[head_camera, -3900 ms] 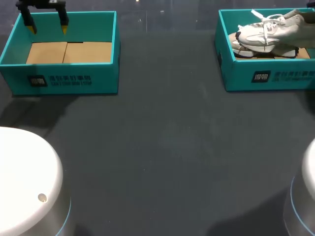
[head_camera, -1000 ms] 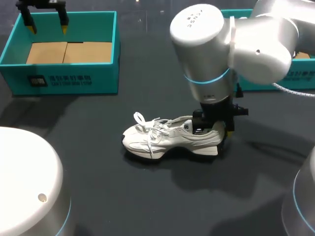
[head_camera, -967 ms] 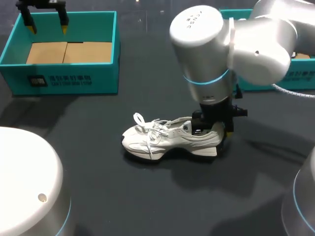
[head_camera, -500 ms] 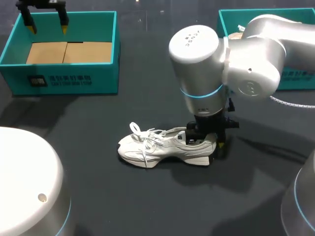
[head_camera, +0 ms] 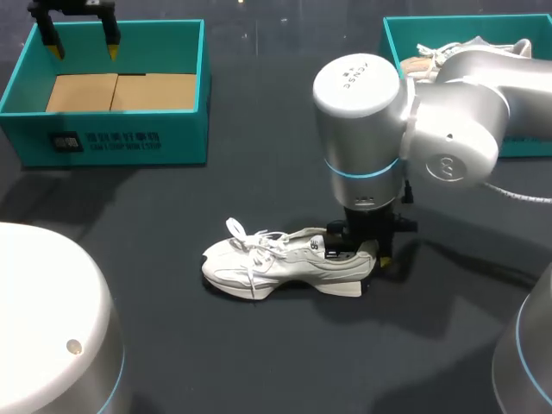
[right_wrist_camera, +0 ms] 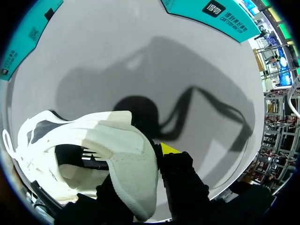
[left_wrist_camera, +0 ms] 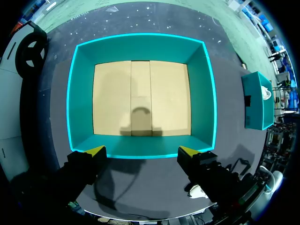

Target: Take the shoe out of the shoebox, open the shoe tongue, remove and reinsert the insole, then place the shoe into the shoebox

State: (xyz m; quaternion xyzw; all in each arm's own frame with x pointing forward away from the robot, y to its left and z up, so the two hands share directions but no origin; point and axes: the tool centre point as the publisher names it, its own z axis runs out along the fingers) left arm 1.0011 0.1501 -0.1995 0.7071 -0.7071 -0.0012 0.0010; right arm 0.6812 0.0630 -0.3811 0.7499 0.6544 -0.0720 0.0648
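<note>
Near the table's point(head_camera: 259, 172) middle lies one white shoe point(head_camera: 276, 263), on its sole, with its toe toward my left side and its laces point(head_camera: 250, 237) loose on top. The right arm point(head_camera: 448, 129) comes in from the right and stands over the heel. The right gripper point(head_camera: 360, 253) is clamped on the heel. In the right wrist view, one yellow fingertip point(right_wrist_camera: 168, 149) presses against the back of the heel from outside. The other finger goes down into the shoe's opening, where its tip is hidden. The padded heel collar stands between the two fingers.

Two teal boxes sit at the far side of the table, well apart from each other and from the shoe. The right box point(head_camera: 528, 147) is partly behind the right arm and holds a second shoe point(head_camera: 429, 60), also white, so there are two shoes in all. The left box point(head_camera: 112, 138) holds nothing but its cardboard point(head_camera: 121, 90) floor.

The left gripper point(head_camera: 84, 50) hangs over the far edge of the left box. Its two yellow-tipped fingers are spread wide and hold nothing. In the left wrist view the tips frame the box's near wall, with the cardboard floor ahead of them. The same view shows the right box off to one side, with a bit of white showing above its rim.
</note>
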